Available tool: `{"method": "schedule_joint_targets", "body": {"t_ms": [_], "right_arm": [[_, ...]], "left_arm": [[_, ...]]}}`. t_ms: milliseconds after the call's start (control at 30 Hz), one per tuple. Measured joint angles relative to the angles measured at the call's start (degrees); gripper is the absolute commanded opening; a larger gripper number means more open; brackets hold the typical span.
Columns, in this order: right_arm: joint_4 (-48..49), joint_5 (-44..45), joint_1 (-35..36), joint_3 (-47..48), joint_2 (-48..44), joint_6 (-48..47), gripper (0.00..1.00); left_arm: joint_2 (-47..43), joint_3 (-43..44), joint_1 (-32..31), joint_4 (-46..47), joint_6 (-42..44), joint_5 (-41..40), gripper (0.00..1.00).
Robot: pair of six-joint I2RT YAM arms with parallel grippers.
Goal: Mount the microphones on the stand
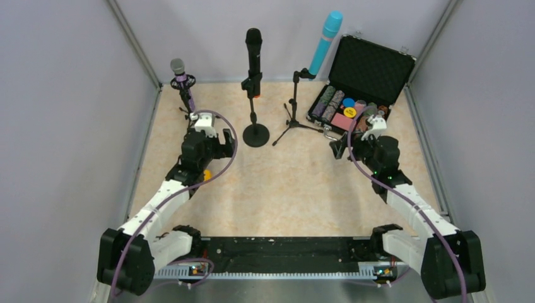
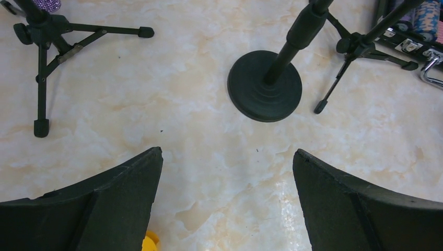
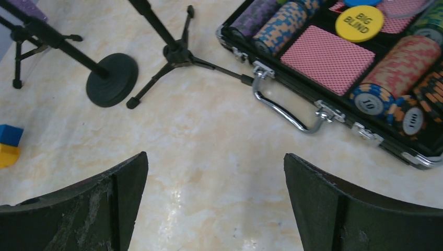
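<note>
Nearest the wrist cameras, the left pincer [image 2: 227,157] stood spread wide above the marbled table [image 2: 156,104], nothing between its dark fingers [image 2: 120,193]. The right pincer [image 3: 215,157] was likewise wide open and held nothing.

Along the back of the table, each of the three microphones sat in a stand. The purple microphone [image 1: 178,71], silver mesh head up, rested in the ring of the left tripod stand [image 2: 42,73] at the far left. The black microphone [image 1: 253,53] stood upright in the clip of the round-base stand [image 2: 265,86] in the middle, its orange end just below the clip. The light blue microphone [image 1: 325,41] leaned to the right in the right tripod stand [image 1: 293,120].

One leg of that stand reached to the open black case [image 3: 313,99], which held poker chips [image 3: 284,23] and a yellow "BIG BLIND" disc [image 3: 359,23]. A yellow block [image 1: 206,175] lay on the table just beside the left arm, and the right wrist view showed a blue block [image 3: 10,134] touching it.
</note>
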Motion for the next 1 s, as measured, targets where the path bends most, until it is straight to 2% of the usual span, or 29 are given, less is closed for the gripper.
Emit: {"method": "schedule_joint_targets", "body": {"t_ms": [100,267,500,633,767,1000], "right_arm": [[-0.55,0.61,-2.58,0.0,0.07,-0.26,0.99],[-1.4,3.26,-3.06,-0.02,1.62,-2.64,0.99],[-1.6,12.26,-3.06,-0.42,3.93,-8.39,0.99],[7.02,15.91,-3.06,-6.47,5.03,-11.26,0.99],[17.05,18.88,-3.06,-13.51,8.46,-13.49,0.99],[31.3,22.47,-3.13,-15.47,13.16,-14.84,0.99]], "left_arm": [[0.0,-1.27,0.02,1.99,0.33,-1.53,0.99],[0.42,-4.2,1.01,6.75,1.42,-3.67,0.99],[1.9,-9.55,4.7,15.98,2.23,-6.45,0.99],[2.27,-12.48,5.7,19.02,3.89,-8.66,0.99],[2.67,-15.74,6.99,27.45,6.75,-9.97,0.99],[9.35,-21.33,10.62,42.29,12.11,-9.79,0.99]]}}
